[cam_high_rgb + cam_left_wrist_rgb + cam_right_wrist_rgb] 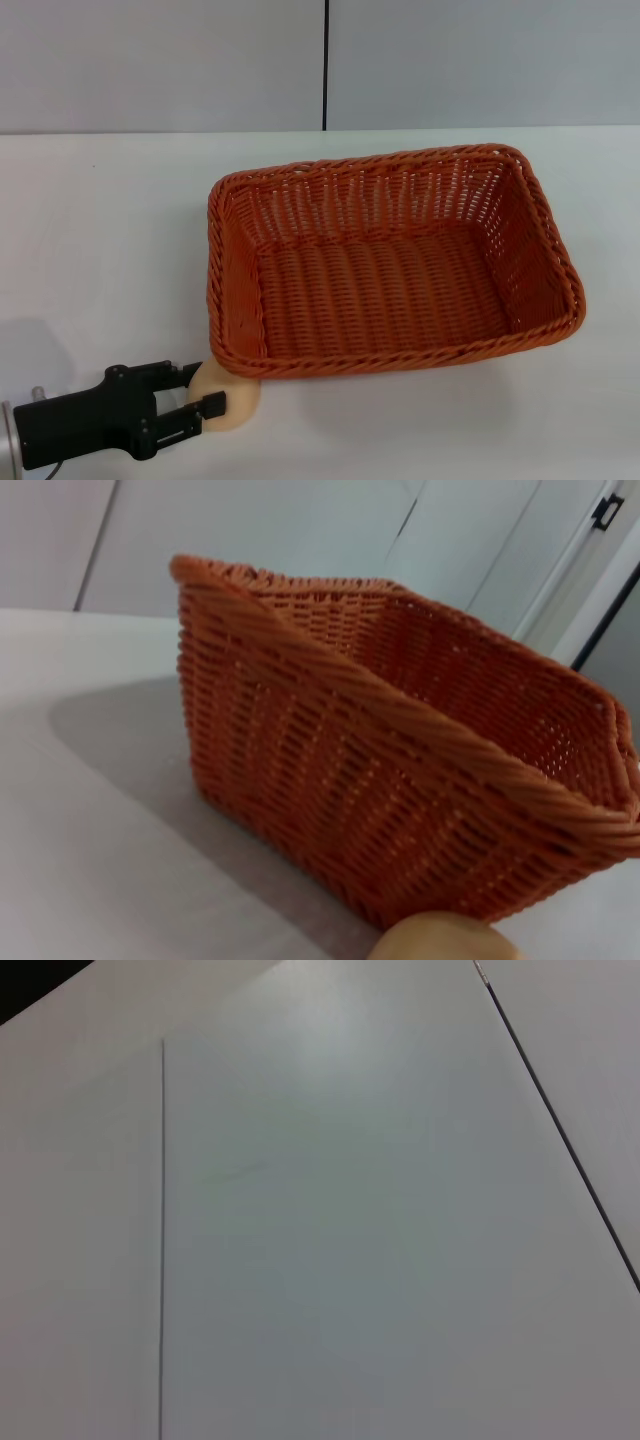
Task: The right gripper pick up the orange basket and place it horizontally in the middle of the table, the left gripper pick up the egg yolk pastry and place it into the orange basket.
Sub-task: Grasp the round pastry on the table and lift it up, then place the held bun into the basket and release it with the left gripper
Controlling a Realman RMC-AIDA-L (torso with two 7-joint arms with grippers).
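The orange basket (pixel 390 262) sits lengthwise across the middle of the table (pixel 90 230), mouth up and nothing in it, so its part of the job looks done. At the near left corner of the table, the left gripper (pixel 200 392) has its two short fingers closed around the egg yolk pastry (pixel 228 396), which is pressed close against the outside of the basket's near left corner, under the braided rim; whether the two touch cannot be told. The left wrist view shows the basket wall rising right ahead and the top of the pastry (pixel 445 936) just below it. The right gripper is out of sight; its wrist camera sees only blank wall panels. The risk, as I judge it, lies in the lift: a sideways move before the pastry clears the flared rim would catch the wicker, shoving the basket askew or knocking the bun from the grip. A hard squeeze could also dent it.
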